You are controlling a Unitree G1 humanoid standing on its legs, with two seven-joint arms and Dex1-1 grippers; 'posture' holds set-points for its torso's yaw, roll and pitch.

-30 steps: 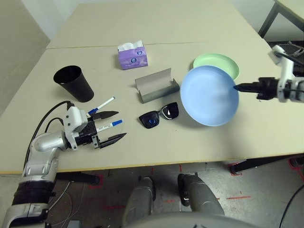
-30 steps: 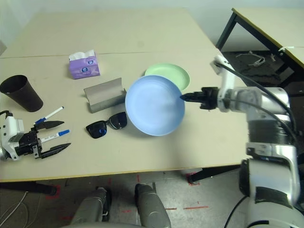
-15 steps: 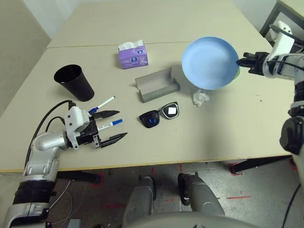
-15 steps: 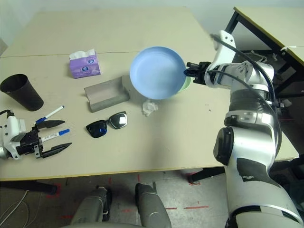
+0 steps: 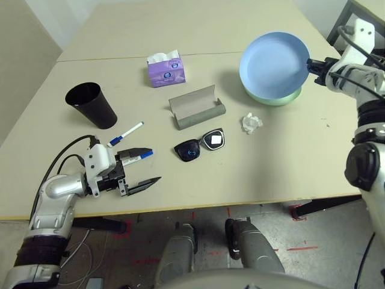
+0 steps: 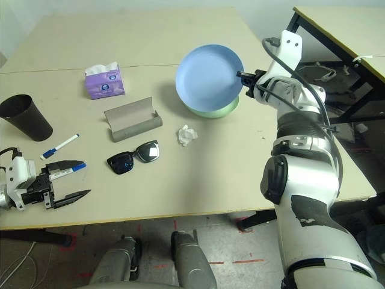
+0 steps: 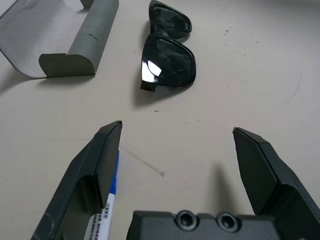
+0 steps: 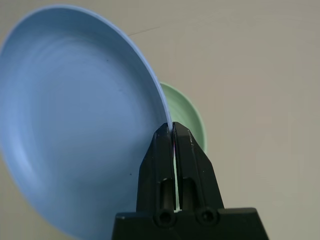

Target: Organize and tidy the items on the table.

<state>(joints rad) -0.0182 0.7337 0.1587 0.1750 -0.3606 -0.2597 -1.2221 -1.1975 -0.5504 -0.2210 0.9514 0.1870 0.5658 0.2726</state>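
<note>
On the pale beige table point(image 5: 180, 30), the left gripper point(image 5: 143, 167) lies with fingers spread wide, one white blue-capped marker point(image 5: 133, 157) beside its upper finger, cap toward the black sunglasses point(image 5: 200, 143). The left wrist view shows that marker touching the finger. Far right, the right gripper point(image 8: 171, 131) pinches the rim of the tilted light-blue plate point(image 5: 274, 62) above the light-green plate point(image 5: 271, 98); the right wrist view shows the fingers clamped.

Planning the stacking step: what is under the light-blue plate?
The light-green plate lies beneath the tilted light-blue plate, held by the right gripper. Only its near rim shows; the rest is covered.
</note>
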